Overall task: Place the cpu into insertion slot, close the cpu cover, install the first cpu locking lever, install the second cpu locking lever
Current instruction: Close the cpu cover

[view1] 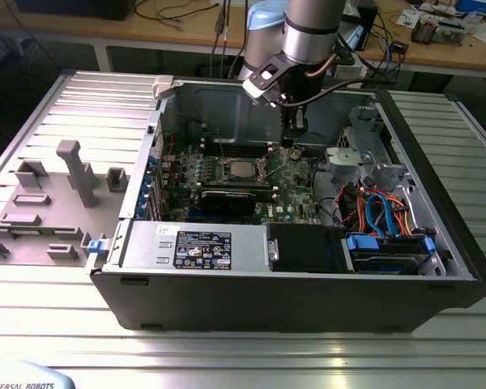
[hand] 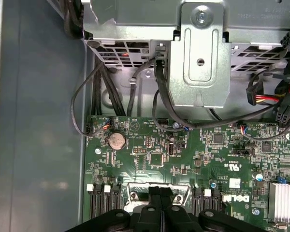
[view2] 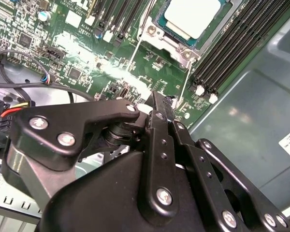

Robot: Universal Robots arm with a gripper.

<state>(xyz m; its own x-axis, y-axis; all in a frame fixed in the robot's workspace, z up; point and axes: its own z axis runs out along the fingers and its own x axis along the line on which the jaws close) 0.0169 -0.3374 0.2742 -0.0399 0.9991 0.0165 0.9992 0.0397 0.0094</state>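
black gripper (view2: pixel 157 98) of mine is clenched, nothing visible between its tips; silver-grey square cpu (view2: pixel 191 17) lies seated in shiny-rimmed insertion slot (view2: pixel 176 44), just ahead, apart.

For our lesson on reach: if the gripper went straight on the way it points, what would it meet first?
Probably the green motherboard just beside the insertion slot, where the cpu sits; the gripper points down there, though depth is unclear.

Ribbed metal table (view1: pixel 227 356); wooden bench (view1: pixel 73 24) behind, strewn with cables (view1: pixel 174 11).
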